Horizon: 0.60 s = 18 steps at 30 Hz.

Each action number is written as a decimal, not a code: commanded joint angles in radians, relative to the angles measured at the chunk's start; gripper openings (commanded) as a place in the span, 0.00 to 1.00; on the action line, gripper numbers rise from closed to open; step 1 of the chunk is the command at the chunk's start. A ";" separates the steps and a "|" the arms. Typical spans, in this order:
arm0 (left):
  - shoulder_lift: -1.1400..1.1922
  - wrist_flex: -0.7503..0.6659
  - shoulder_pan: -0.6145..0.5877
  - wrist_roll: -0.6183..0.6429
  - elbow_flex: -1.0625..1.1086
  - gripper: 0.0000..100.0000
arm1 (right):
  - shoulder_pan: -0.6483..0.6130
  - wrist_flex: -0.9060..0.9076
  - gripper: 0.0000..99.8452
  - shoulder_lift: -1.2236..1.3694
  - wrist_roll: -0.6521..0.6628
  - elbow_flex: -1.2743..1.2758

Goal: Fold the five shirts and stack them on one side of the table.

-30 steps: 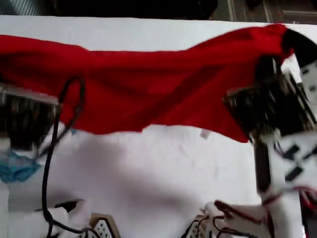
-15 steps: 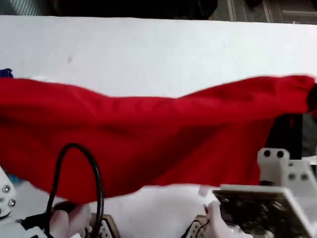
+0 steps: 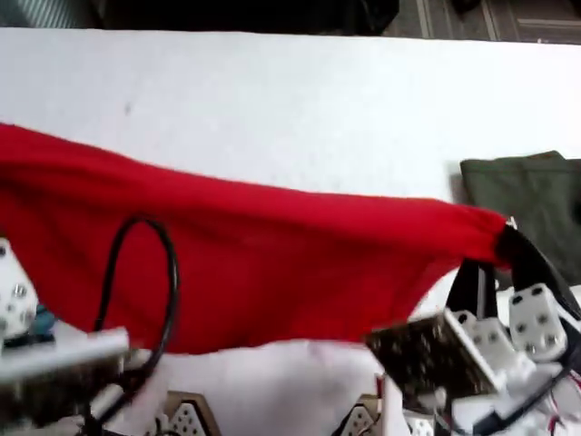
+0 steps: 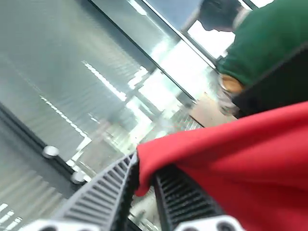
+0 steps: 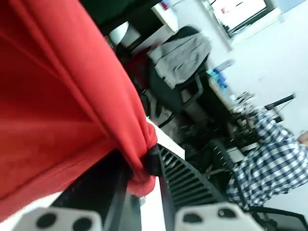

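Starting from the high view, the red shirt [image 3: 272, 263] hangs stretched in the air over the table [image 3: 272, 91], running from 9 o'clock across to about 4 o'clock, with its middle sagging toward 6 o'clock. The right gripper [image 3: 508, 245] pinches the shirt's end at 4 o'clock, just beside a folded green shirt [image 3: 531, 204] lying at 3 o'clock. A black cable [image 3: 168, 272] loops in front of the cloth near 7 o'clock. Two risks follow, as I judge it. The cable could snag the hem as the shirt comes down. The held end could also brush the green shirt and pull its fold apart.

From the left wrist view, the left gripper [image 4: 144, 171] has its ribbed jaws clamped nearly together on a narrow corner of the red shirt [image 4: 240, 168]. Only a small tongue of cloth sits between them. With so little in the bite, a sideways pull from the other arm could draw the corner out.

From the right wrist view, the right gripper [image 5: 144, 166] is clenched on a bunched fold of the red shirt [image 5: 57, 96], with a nub of cloth poking out past the jaws. This grasp looks fuller, so a slip seems likelier on the left side.
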 commanded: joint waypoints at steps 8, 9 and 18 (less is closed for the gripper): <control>-0.090 0.000 -0.001 0.012 0.031 0.02 | 0.007 -0.038 0.02 -0.067 -0.002 0.008; -0.114 0.000 -0.001 0.011 0.058 0.02 | 0.007 -0.039 0.02 -0.077 -0.002 0.008; -0.400 -0.003 -0.001 0.003 0.511 0.02 | 0.008 -0.039 0.02 -0.110 0.006 0.023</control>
